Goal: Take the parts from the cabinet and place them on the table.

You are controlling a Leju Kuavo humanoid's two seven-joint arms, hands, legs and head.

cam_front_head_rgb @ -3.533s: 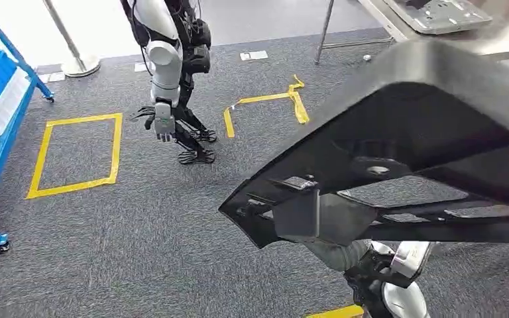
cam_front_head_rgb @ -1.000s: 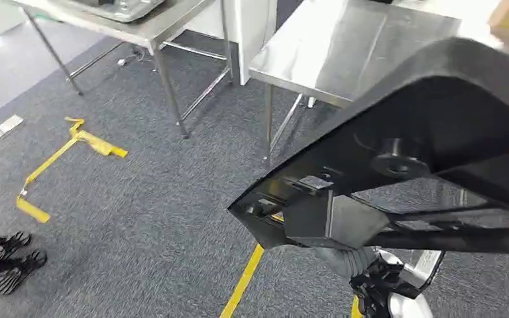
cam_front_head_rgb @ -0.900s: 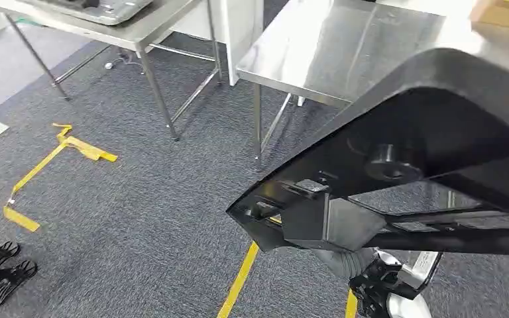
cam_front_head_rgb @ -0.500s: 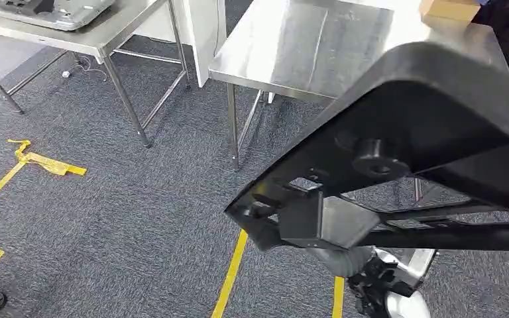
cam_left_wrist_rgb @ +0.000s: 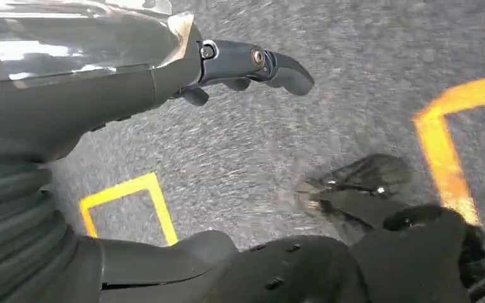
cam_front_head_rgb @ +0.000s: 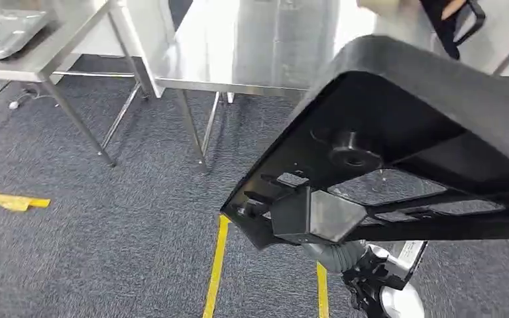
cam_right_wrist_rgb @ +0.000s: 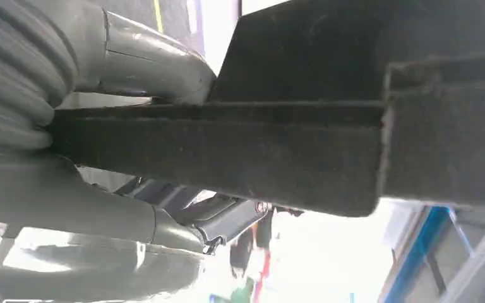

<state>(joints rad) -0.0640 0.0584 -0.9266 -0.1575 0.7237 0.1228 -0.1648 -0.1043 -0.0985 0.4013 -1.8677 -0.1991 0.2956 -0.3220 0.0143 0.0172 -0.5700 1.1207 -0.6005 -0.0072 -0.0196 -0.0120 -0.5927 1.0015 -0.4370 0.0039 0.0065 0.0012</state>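
A: What sits at the upper left of the frame?

B: A steel side table (cam_front_head_rgb: 53,46) with a grey tray (cam_front_head_rgb: 3,30). Right of it, top centre, the bare steel surface (cam_front_head_rgb: 252,53) waits. Yellow tape (cam_front_head_rgb: 216,265) marks the carpet below.

A: And the left hand (cam_left_wrist_rgb: 252,63)?

B: It hangs over the carpet holding nothing, fingers loosely spread.

A: Where is the part?

B: The big black panel (cam_front_head_rgb: 397,146) covers the right half of the frame, tilted, off the surface. The right hand (cam_right_wrist_rgb: 132,69) is clamped on its edge.

A: Progress?

B: I judge the pick-up is done; placing it on the surface remains.
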